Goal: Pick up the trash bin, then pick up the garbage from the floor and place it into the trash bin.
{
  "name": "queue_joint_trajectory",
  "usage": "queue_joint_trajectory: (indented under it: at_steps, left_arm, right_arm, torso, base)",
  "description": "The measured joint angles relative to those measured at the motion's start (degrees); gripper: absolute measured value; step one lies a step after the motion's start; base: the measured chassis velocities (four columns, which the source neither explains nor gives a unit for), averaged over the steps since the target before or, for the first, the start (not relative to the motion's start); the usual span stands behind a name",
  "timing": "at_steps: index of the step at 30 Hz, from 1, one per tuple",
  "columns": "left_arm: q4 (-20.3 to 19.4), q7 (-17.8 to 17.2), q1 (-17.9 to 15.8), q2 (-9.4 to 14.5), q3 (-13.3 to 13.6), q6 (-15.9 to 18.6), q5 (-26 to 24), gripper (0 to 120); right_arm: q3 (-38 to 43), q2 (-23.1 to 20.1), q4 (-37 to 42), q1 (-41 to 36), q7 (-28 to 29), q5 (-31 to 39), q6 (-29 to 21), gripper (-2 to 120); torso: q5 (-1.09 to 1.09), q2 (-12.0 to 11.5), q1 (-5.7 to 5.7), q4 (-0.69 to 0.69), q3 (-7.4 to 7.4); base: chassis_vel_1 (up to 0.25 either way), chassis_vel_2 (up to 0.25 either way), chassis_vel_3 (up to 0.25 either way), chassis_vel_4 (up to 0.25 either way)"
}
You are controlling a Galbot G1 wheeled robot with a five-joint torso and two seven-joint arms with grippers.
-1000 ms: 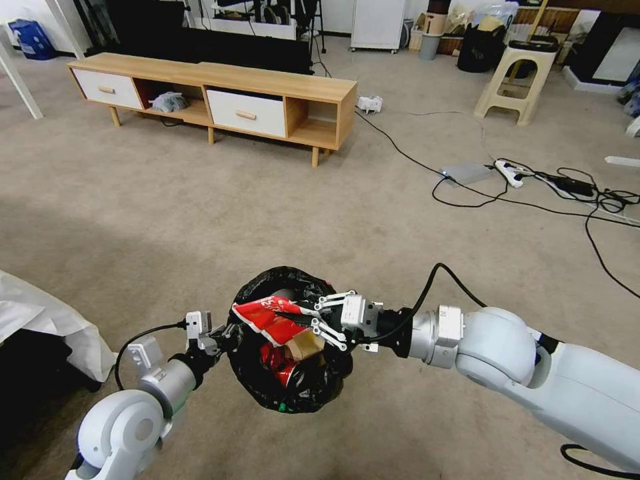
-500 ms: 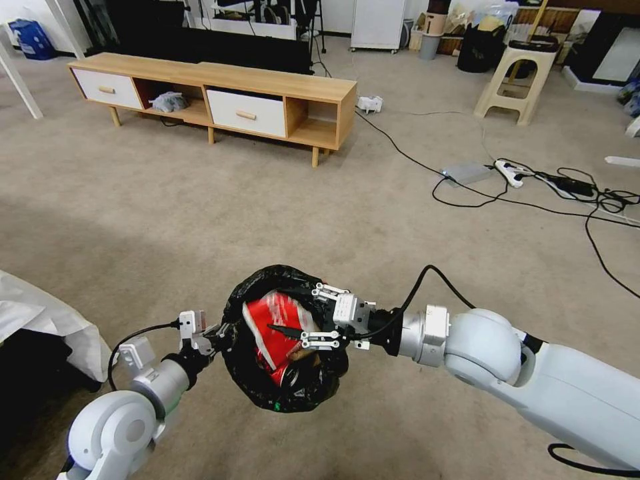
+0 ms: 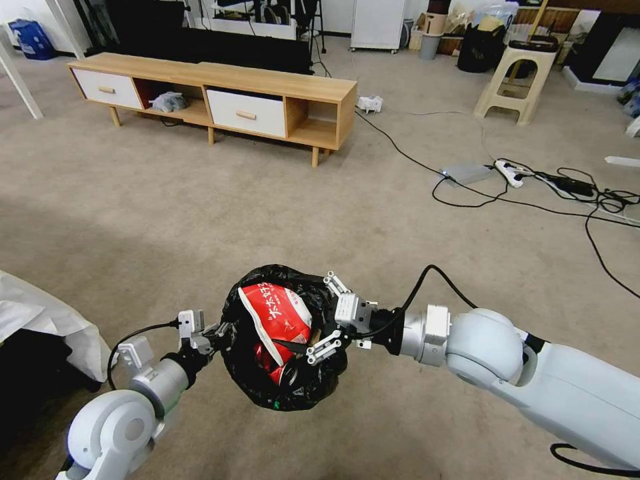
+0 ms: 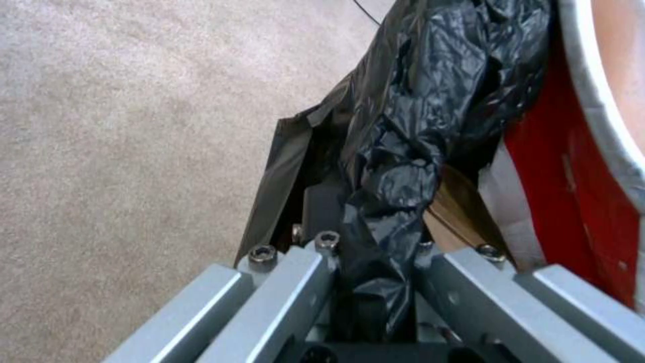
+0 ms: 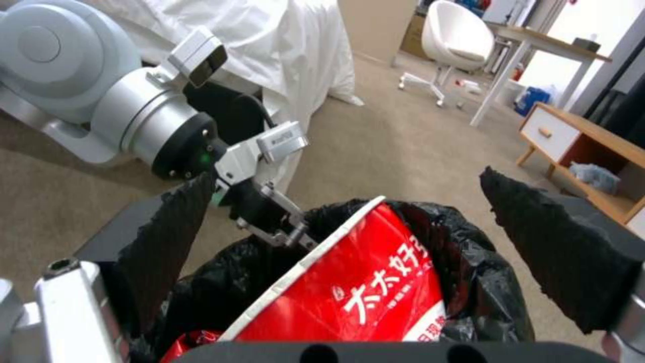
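1. Your left gripper [image 3: 217, 335] is clamped on the trash bin [image 3: 283, 393] rim, holding it off the carpet; the liner could slip.
2. Your right gripper [image 3: 322, 318], fingers spread, hovers over the red-white snack wrapper [image 3: 277, 317] propped high in the bin; brushing it could tip it out.

**Black, red and beige**

The round trash bin [image 3: 283, 390] wears a glossy, crinkled black plastic liner. The snack wrapper [image 3: 279, 317] in it is bright red with white lettering and a white edge; beside it shows plain brown cardboard [image 4: 463, 214]. The low wooden cabinet [image 3: 280, 83] is honey-toned with white drawer fronts. The carpet [image 3: 167, 200] is plain beige, crossed by black cables [image 3: 533, 200].
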Motion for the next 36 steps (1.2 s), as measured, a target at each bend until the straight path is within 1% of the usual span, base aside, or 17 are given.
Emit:
queue_joint_trajectory:
  at_steps: [11, 14, 16, 20, 21, 22, 23, 24, 26, 30, 33, 35, 36]
  left_arm:
    - [0.17, -0.17, 0.31, -0.55, 0.0, 0.01, 0.34, 1]
    - [0.28, -0.25, 0.33, -0.6, 0.03, 0.03, 0.36, 1]
    - [0.4, -0.39, 0.3, -0.63, 0.2, 0.16, 0.41, 1]
    - [0.3, -0.42, 0.4, -0.72, 0.22, 0.23, 0.52, 1]
    - [0.0, -0.42, 0.75, -0.86, -0.04, 0.23, 0.65, 1]
    - [-0.61, -0.42, 1.55, -1.19, -0.81, 0.24, 0.97, 1]
    - [-0.61, -0.42, 1.55, -1.19, -0.81, 0.24, 0.97, 1]
    - [-1.0, -0.42, 2.03, -1.39, -1.34, 0.23, 1.17, 1]
    - [-1.2, -0.42, 2.24, -1.44, -1.57, 0.23, 1.26, 1]
    - [-1.67, -0.39, 2.7, -1.31, -2.05, 0.07, 1.28, 1]
    - [-1.69, -0.39, 2.76, -1.31, -2.12, 0.04, 1.28, 1]
    - [-2.04, -0.39, 2.99, -1.43, -2.44, -0.07, 1.28, 1]
    - [-2.04, -0.39, 2.99, -1.43, -2.44, -0.07, 1.28, 1]
  right_arm:
    - [1.97, -1.56, 1.74, -0.28, -0.91, 0.51, 1.6, 100]
    - [3.35, -2.51, 2.55, -0.53, -1.52, 1.15, 2.02, 100]
    - [6.46, -4.59, 4.23, -1.32, -2.47, 2.59, 2.5, 100]
    - [7.91, -6.04, 5.04, -1.96, -2.7, 3.07, 2.84, 100]
    - [8.44, -6.65, 5.34, -2.27, -2.84, 3.15, 3.19, 100]
    - [8.71, -6.83, 5.4, -2.43, -3.03, 3.02, 3.65, 100]
    - [8.71, -6.83, 5.4, -2.43, -3.03, 3.02, 3.65, 100]
    - [9.1, -6.88, 5.52, -2.85, -3.06, 2.74, 3.88, 100]
    - [9.55, -6.99, 5.71, -3.35, -3.04, 2.58, 3.97, 100]
    - [12.51, -7.65, 6.3, -5.45, -2.37, 2.08, 4.03, 100]
    - [13.08, -7.76, 6.3, -5.66, -2.22, 2.08, 4.04, 100]
    - [17.79, -8.78, 6.21, -8.44, -1.5, 2.41, 4.04, 100]
    - [17.79, -8.78, 6.21, -8.44, -1.5, 2.41, 4.04, 100]
  torso:
    - [0.01, 0.0, 0.0, 0.0, 0.0]
    - [0.0, 0.0, 0.0, 0.0, 0.0]
    - [0.0, 0.0, 0.0, 0.0, 0.0]
    - [0.0, 0.0, 0.0, -0.01, 0.0]
    - [0.0, 0.0, 0.0, -0.03, 0.0]
    - [0.0, 0.0, 0.0, -0.01, 0.0]
    - [0.0, 0.0, 0.0, -0.01, 0.0]
    - [0.01, 0.0, 0.0, 0.03, 0.0]
    - [0.01, 0.0, 0.0, 0.03, 0.0]
    - [0.01, 0.0, 0.0, -0.01, 0.0]
    - [0.01, 0.0, 0.0, 0.0, 0.0]
    - [0.0, 0.0, 0.0, 0.02, 0.0]
    - [0.0, 0.0, 0.0, 0.02, 0.0]
  base:
    - [0.0, 0.0, 0.0, 0.0]
    - [0.0, 0.0, 0.0, 0.0]
    - [0.0, 0.0, 0.0, 0.0]
    - [0.0, 0.0, 0.0, 0.0]
    - [0.0, 0.0, 0.0, 0.0]
    - [0.0, 0.0, 0.0, 0.0]
    - [0.0, 0.0, 0.0, 0.0]
    - [0.0, 0.0, 0.0, 0.0]
    - [0.0, 0.0, 0.0, 0.0]
    - [0.0, 0.0, 0.0, 0.0]
    - [0.0, 0.0, 0.0, 0.0]
    - [0.0, 0.0, 0.0, 0.0]
    - [0.0, 0.0, 0.0, 0.0]
